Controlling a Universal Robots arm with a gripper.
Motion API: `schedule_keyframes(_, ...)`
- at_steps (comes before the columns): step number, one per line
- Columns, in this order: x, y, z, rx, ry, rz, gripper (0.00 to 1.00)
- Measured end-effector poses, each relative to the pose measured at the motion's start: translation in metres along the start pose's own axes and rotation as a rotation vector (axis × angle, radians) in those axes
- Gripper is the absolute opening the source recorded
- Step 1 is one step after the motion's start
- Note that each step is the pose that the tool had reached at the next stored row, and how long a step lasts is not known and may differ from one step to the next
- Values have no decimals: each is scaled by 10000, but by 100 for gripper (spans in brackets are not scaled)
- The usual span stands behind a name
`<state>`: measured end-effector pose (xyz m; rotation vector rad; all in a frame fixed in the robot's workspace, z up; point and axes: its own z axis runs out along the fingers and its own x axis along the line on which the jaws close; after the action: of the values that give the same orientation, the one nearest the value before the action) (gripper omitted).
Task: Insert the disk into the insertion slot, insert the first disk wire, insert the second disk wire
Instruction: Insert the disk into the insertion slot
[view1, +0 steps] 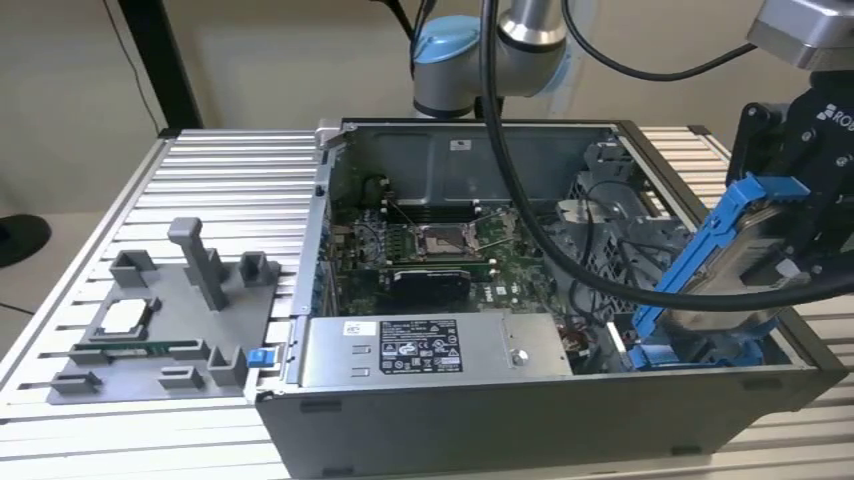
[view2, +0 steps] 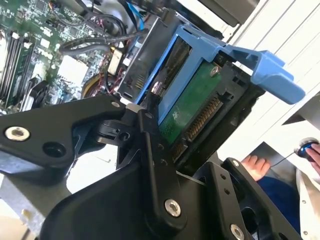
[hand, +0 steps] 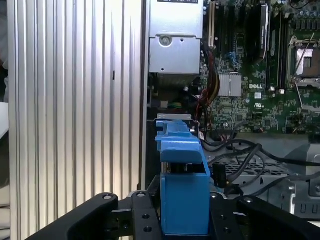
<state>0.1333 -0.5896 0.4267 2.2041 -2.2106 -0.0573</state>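
My gripper (view1: 790, 258) is shut on the disk (view1: 731, 250), a silver-grey drive in a bright blue frame. It holds the disk tilted above the front corner of the open computer case, at the exterior view's right. Just below the disk's lower end is the insertion slot (view1: 694, 352), with blue rails. In the second wrist view the disk (view2: 192, 107) shows its green circuit board and connector between my black fingers (view2: 150, 145). In the first wrist view the blue frame (hand: 182, 200) sits edge-on in my gripper (hand: 184, 226). Black cables (view1: 621, 255) hang beside the bay; I cannot tell which are the disk wires.
A grey box with a black-and-white sticker (view1: 427, 350) lies along the case's front. The motherboard (view1: 427, 250) covers part of the case floor. A grey tray of pegs (view1: 160, 320) sits on the ridged metal table (view1: 227, 170). A person's hand (view2: 252, 165) shows past the table.
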Motion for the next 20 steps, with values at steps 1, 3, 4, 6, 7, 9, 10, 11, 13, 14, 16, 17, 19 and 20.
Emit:
schedule_keyframes(1, -12, -2, 12, 0, -23, -1, 0)
schedule_keyframes(3, -43, -7, 31, -1, -63, -4, 0)
schedule_keyframes(4, -58, -8, 42, 0, -86, -4, 0)
schedule_keyframes(6, -85, -11, 58, -1, -134, -5, 0)
schedule_keyframes(7, -93, -13, 64, -1, -162, -6, 0)
schedule_keyframes(9, -94, -14, 71, -1, -196, -8, 0)
schedule_keyframes(10, -94, -15, 74, -1, -202, -8, 0)
schedule_keyframes(11, -94, -15, 76, -1, -204, -8, 0)
schedule_keyframes(13, -91, -17, 86, -1, -207, -12, 0)
schedule_keyframes(14, -91, -18, 94, -1, -206, -13, 0)
schedule_keyframes(16, -90, -20, 121, -1, -208, -15, 0)
schedule_keyframes(17, -90, -20, 134, -1, -205, -15, 0)
schedule_keyframes(19, -89, -22, 165, -1, -206, -18, 0)
schedule_keyframes(20, -89, -23, 182, -1, -208, -19, 0)
